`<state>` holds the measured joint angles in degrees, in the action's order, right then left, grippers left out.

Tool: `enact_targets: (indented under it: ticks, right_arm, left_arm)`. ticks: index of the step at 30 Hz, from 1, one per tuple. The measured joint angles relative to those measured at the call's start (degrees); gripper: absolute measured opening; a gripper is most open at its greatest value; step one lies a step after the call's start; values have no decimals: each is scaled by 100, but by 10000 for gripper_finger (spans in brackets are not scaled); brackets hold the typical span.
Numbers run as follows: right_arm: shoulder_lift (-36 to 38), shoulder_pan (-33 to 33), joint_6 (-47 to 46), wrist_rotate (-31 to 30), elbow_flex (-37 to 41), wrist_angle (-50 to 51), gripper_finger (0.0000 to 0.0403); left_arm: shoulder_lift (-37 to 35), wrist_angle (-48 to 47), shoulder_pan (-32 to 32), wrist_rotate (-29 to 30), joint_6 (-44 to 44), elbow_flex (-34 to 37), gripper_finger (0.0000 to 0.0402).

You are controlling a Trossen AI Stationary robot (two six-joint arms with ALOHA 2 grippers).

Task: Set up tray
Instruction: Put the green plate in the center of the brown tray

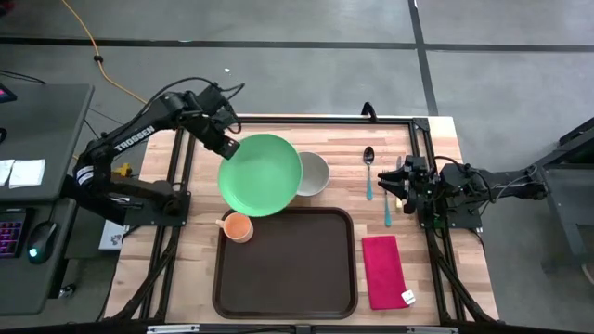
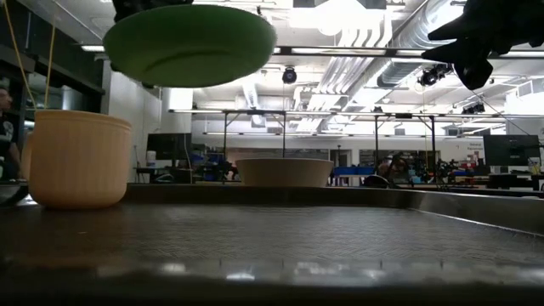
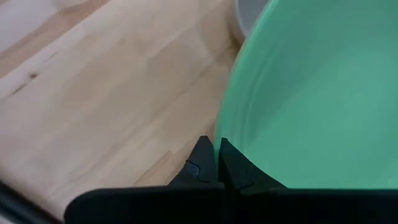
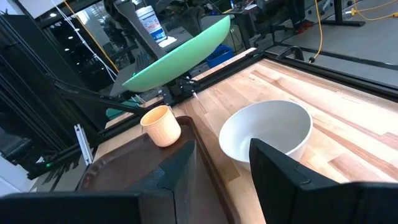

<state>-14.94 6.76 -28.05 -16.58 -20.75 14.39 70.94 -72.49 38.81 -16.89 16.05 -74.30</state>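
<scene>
Left claw (image 1: 225,144) is clamped on the rim of the green plate (image 1: 261,174), held above the bench. My tray (image 1: 285,263) lies just nearer me, long axis left-right. Right claw (image 1: 401,183) waits apart.

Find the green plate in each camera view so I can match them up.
High view: green plate at centre, above the tray, held by the left pincer.
Low view: upper left, airborne.
Left wrist view: fills the right side.
Right wrist view: upper middle, tilted.
Shared landmark: the tan cup beneath its edge.
</scene>
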Motion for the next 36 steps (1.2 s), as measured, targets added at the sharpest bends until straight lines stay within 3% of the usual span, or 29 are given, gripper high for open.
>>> enact_targets:
  ticks: [18, 36]
  right_arm:
    - [2, 0, 145, -10, 0, 5, 129]
    - [2, 0, 151, -455, 0, 4, 129]
  left_arm:
    - [9, 467, -1967, 720, 2237, 1, 13]
    - [237, 732, -3646, 1298, 3963, 2, 13]
